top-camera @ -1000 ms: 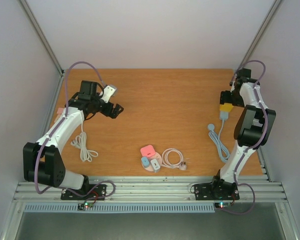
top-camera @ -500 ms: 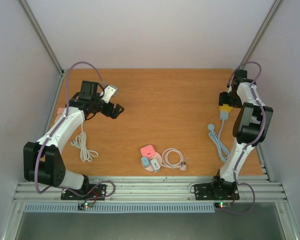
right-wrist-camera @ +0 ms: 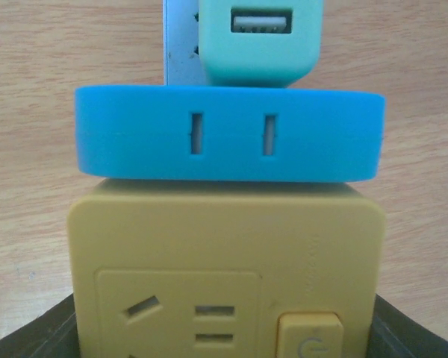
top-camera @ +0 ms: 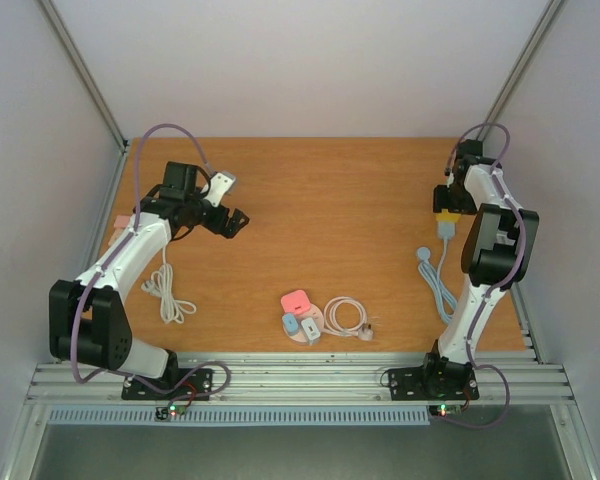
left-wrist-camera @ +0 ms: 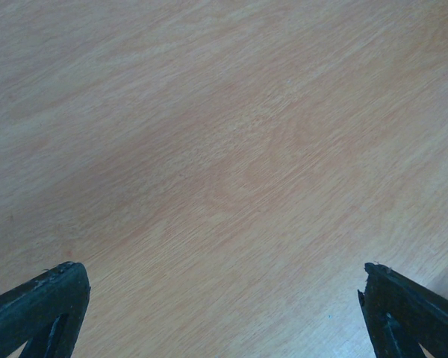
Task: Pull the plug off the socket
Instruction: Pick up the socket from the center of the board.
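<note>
**benchrat:** So what's the setup? Looks like a booth.

**yam_fan:** Pretty much. Orange-brown wood-grain table (top-camera: 330, 190), plain pale walls (top-camera: 300, 60) on three sides, and a ribbed metal rail (top-camera: 300, 378) along the near edge where both arms are bolted. The light is soft, and the left wrist view shows a faint darker band across the wood.

**benchrat:** Where's the plug?

**yam_fan:** Far right of the table. The teal plug (right-wrist-camera: 260, 45) sits against the far side of a blue slab (right-wrist-camera: 228, 142), which butts up to the yellow socket (right-wrist-camera: 224, 246). A pale cable (top-camera: 440, 285) trails toward the near edge. The right gripper (right-wrist-camera: 224, 343) straddles the yellow block with a dark finger (right-wrist-camera: 30, 335) at each side. It's squeezing it, not just flanking it.

**benchrat:** And the other one?

**yam_fan:** Left gripper (left-wrist-camera: 224, 313) hangs over bare wood at far left, jaws spread wide, nothing between them. Front middle has a few small chargers (top-camera: 300, 315) and a coiled pink cable (top-camera: 345, 317). There's a white cord (top-camera: 168, 295) by the left arm.
</note>
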Motion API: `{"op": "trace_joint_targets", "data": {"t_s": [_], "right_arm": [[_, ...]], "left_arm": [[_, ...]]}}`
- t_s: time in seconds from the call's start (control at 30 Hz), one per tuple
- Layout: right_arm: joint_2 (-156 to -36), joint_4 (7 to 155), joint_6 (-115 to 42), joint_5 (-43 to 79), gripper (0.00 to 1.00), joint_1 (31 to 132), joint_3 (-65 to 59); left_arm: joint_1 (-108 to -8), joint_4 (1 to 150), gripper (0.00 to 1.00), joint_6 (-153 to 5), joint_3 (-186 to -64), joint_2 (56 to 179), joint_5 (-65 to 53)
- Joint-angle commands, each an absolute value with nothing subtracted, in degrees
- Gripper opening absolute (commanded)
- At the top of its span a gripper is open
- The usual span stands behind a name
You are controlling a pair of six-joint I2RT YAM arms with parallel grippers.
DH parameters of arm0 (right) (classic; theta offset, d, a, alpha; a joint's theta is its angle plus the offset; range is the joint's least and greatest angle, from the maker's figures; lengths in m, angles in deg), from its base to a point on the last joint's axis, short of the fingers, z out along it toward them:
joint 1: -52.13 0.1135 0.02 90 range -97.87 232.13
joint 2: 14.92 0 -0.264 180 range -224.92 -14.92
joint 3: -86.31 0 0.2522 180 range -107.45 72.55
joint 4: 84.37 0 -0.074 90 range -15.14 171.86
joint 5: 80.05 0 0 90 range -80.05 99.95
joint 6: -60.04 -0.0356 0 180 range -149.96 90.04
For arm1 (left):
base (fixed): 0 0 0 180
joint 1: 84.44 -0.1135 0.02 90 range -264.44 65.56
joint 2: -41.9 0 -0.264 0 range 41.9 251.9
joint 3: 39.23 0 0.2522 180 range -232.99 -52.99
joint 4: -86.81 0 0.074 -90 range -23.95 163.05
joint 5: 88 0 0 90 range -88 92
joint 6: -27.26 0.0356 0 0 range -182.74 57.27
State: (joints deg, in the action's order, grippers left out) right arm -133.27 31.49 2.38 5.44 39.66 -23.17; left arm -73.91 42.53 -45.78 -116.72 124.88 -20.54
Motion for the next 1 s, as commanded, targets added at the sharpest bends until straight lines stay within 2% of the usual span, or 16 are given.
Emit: {"op": "trace_joint_targets", "data": {"t_s": [0.0,0.13,0.33,0.67,0.97], "right_arm": [[-126.98,35.16,6.66,10.24,0.23,41.06,-20.96],[-122.25,33.30,13.31,21.48,0.15,43.04,-19.26],[-114.04,33.93,21.30,28.82,0.08,48.07,-13.02],[-101.96,29.66,33.33,41.13,0.03,56.89,-9.45],[-95.41,19.24,45.60,46.03,0.01,63.49,-7.69]], "left_arm": [[-73.56,44.51,0.99,-45.87,-116.45,125.35,-22.36],[-73.54,44.63,0.99,-45.23,-116.74,125.02,-25.33],[-73.28,45.35,0.99,-43.44,-116.22,123.13,-28.64],[-72.17,42.74,0.99,-37.70,-118.41,119.73,-41.54],[-65.01,34.56,0.99,-28.17,-124.57,119.39,-46.53]]}}
